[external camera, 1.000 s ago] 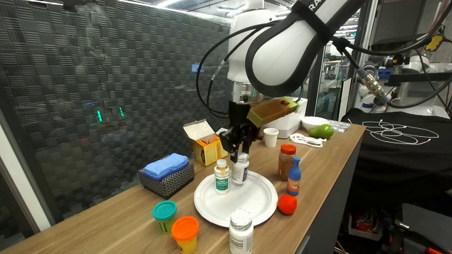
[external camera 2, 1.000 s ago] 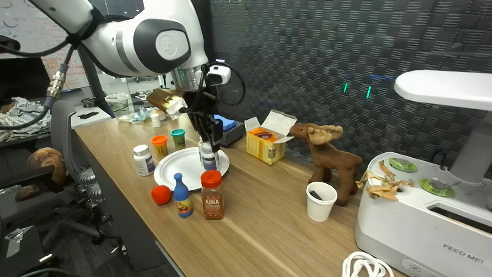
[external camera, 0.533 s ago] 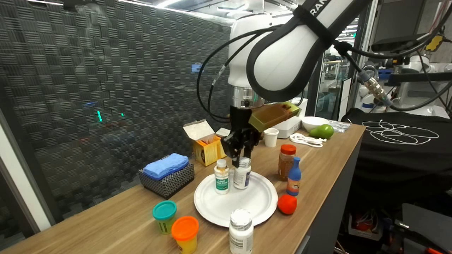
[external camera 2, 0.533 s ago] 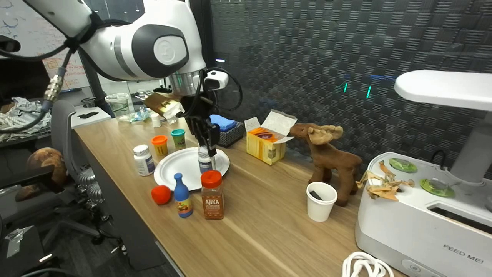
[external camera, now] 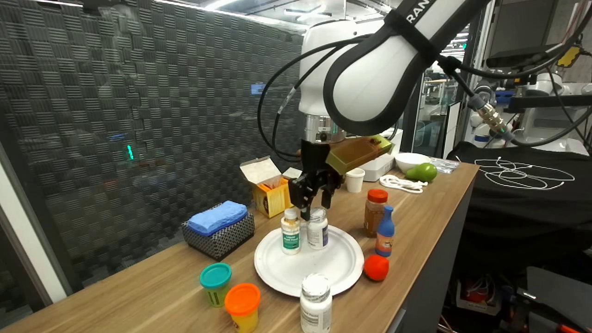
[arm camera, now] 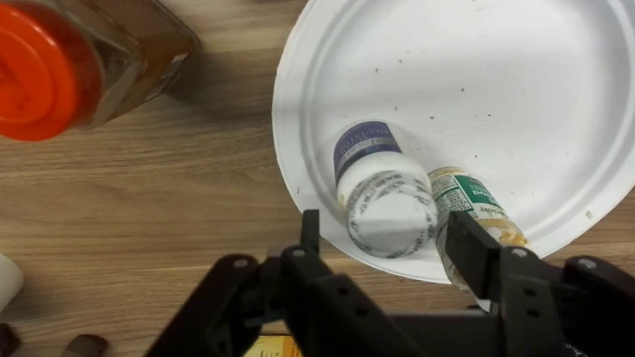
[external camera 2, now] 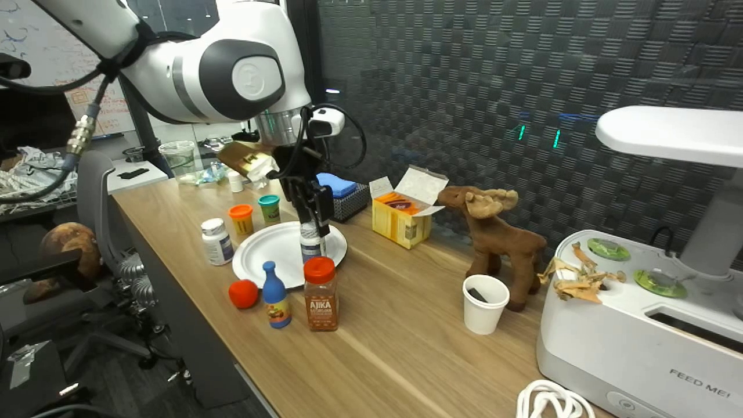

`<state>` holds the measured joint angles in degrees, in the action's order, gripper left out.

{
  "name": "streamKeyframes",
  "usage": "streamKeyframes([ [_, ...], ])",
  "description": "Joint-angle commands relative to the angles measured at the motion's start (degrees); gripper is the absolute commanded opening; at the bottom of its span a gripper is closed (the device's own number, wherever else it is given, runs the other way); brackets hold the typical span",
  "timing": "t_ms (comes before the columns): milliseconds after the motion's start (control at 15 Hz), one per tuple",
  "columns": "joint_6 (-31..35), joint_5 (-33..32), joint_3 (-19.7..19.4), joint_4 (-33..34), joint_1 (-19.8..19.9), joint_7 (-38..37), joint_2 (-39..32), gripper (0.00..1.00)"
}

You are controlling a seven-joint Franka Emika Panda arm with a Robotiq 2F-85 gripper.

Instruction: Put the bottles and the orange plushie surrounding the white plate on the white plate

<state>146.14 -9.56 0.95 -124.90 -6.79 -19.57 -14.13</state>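
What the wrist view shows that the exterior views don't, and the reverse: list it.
Only the wrist view: brown specks on the white plate.
Only the exterior views: the white bottle beside the plate, the blue cloth and the white cord, among others.
Shared: the plate, the purple-labelled bottle on it, the red-capped jar and the open end effector.

The arm (external camera: 384,81) is glossy white with a dark grey oval panel (external camera 2: 216,78), a black strap (external camera: 410,33) and the letters RAN (external camera: 418,9). Black cables (external camera: 462,84) loop beside it, one joined to a silver plug (external camera: 491,117). Beneath a shiny metal collar (external camera: 322,127) come a yellow-brown block (external camera: 360,153) and black jaws dotted with round pale screws (arm camera: 519,253).
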Motion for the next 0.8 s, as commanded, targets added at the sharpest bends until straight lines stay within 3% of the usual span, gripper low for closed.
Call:
streamKeyframes([
  [0,1.47,-2.04,-0.62,-1.3,-1.23,-0.86,3.55,1.0],
  [267,-0.51,-4.83,-0.03,-1.95,-2.08,-2.5,8.85,1.0],
  [533,-5.57,-0.84,3.76,-2.99,-2.68,-1.0,15.06,0.99],
  [733,-8.65,1.88,6.65,-4.15,-3.44,-4.38,17.51,1.0],
])
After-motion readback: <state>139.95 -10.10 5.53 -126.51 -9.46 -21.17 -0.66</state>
